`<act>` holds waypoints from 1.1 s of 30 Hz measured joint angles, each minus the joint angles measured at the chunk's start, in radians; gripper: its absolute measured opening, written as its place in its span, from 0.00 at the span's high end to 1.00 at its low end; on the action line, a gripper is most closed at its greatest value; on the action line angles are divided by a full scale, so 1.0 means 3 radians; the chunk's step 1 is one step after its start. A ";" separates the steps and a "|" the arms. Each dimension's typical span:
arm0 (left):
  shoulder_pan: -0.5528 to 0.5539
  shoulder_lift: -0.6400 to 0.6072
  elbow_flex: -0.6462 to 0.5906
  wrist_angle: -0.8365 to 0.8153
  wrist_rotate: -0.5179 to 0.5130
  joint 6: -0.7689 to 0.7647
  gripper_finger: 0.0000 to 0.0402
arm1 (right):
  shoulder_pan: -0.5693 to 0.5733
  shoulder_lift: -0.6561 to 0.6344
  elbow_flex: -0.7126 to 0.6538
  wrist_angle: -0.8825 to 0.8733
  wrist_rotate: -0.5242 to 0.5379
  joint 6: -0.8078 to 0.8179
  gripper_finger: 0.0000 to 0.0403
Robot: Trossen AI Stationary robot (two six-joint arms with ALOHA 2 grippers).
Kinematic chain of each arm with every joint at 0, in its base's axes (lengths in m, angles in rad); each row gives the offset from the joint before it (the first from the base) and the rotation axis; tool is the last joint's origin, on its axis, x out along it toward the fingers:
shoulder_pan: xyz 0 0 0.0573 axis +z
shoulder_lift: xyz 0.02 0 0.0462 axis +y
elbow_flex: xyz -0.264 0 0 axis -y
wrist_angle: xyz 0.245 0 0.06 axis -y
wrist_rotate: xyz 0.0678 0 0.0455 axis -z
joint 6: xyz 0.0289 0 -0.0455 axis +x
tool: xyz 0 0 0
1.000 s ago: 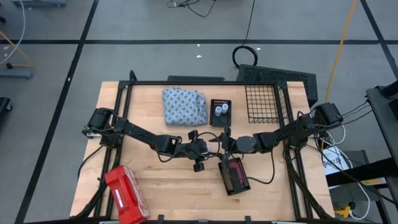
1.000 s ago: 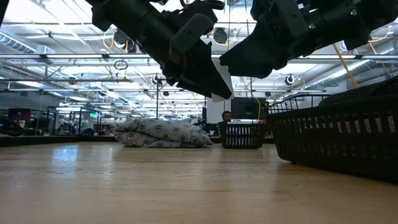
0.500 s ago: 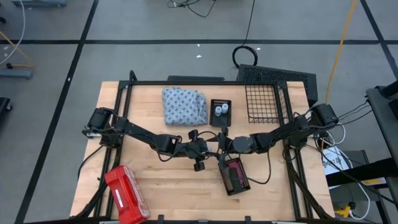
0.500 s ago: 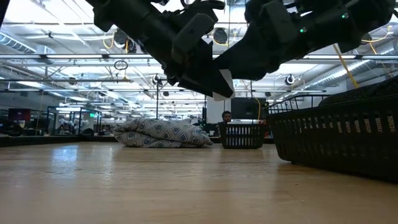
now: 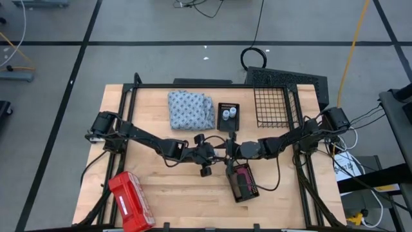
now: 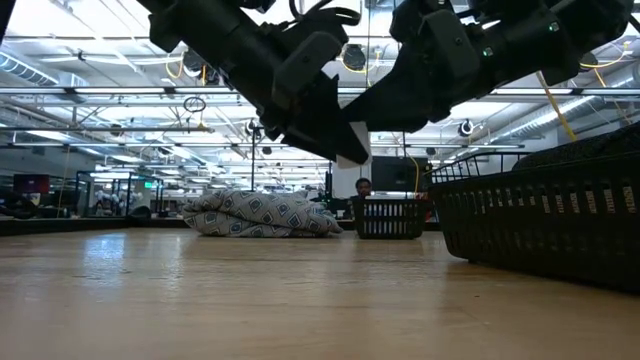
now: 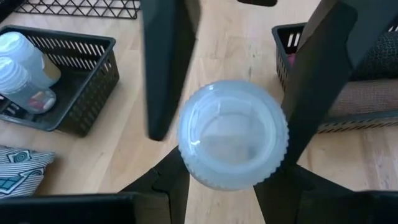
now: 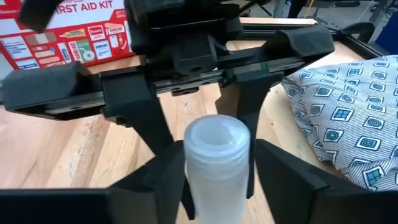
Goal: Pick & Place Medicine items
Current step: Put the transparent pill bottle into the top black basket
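A small white round bottle [image 7: 233,134] with a pale ribbed top hangs in the air over the table's middle, between my two grippers, which meet tip to tip. My left gripper [image 5: 221,151] is shut on it. My right gripper [image 5: 230,149] is open, one finger on either side of the bottle's other end [image 8: 217,155]; whether they touch it, I cannot tell. Two more white bottles [image 5: 228,115] stand in a small black tray. A pink-red tube [image 5: 243,175] lies in a black basket near the table's near edge. The brown and black tubes do not show plainly. My left gripper pinches the white bottle between its two fingers [image 7: 280,180], coming slanted down from the table's left. The bottle lies tilted and along the fingers, lifted clear of the table, with its pale top [image 7: 233,124] facing back toward the left wrist.
A blue-white patterned cloth [image 5: 191,109] lies toward the far edge, and a wire basket [image 5: 273,106] stands at the far right. A red first-aid case [image 5: 131,201] lies at the near left corner. Bare wood lies between the case and the black basket.
My right gripper has barely moved, and its open fingers now stand around the held bottle. My left gripper has kept the bottle in the air at about the same place.
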 joint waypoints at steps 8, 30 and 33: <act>0.0000 0.0000 0.0000 0.0000 0.0003 -0.0025 0.58 | -0.0001 -0.0001 0.0000 0.0000 -0.0016 -0.0014 0.71; -0.0027 -0.0480 0.0000 -0.0333 0.0201 -0.0097 0.47 | -0.0001 -0.0227 0.0004 -0.0217 0.0097 0.0104 0.71; -0.0082 -0.0742 -0.0059 -0.0306 0.0135 0.0043 0.47 | -0.0006 -0.0352 -0.0013 -0.0345 0.0166 0.0132 0.71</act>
